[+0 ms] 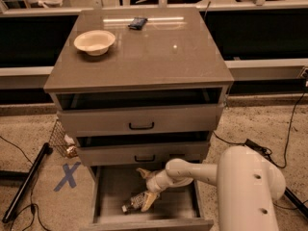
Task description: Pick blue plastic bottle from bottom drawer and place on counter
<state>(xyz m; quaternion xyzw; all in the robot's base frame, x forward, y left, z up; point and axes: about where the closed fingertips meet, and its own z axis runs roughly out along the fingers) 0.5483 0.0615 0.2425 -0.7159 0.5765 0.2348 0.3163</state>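
Clear plastic with a white cap, the blue plastic bottle is lying on its side on the floor of the bottom drawer, near the drawer's front edge and about midway across it, with its cap pointing toward the drawer's front left. The drawer is standing pulled out, showing a plain grey interior.

The gripper is hanging inside the drawer, just right of the bottle and slightly behind it. Its two tan fingers are standing spread apart with nothing clamped between them. One is angling toward the drawer's back, and the other is reaching down over the bottle's right end; whether it is touching the bottle is not clear. The white arm is reaching in over the drawer's right wall from the robot's rounded body, which is standing to the right of the drawer.

Directly above the drawer, the two upper drawers with black handles are sitting slightly open, and the counter is topping the stack. High above the drawer's left side, a pale bowl is resting on that top, with a small dark flat object further back. On the floor left of the drawer, a blue tape X is showing.
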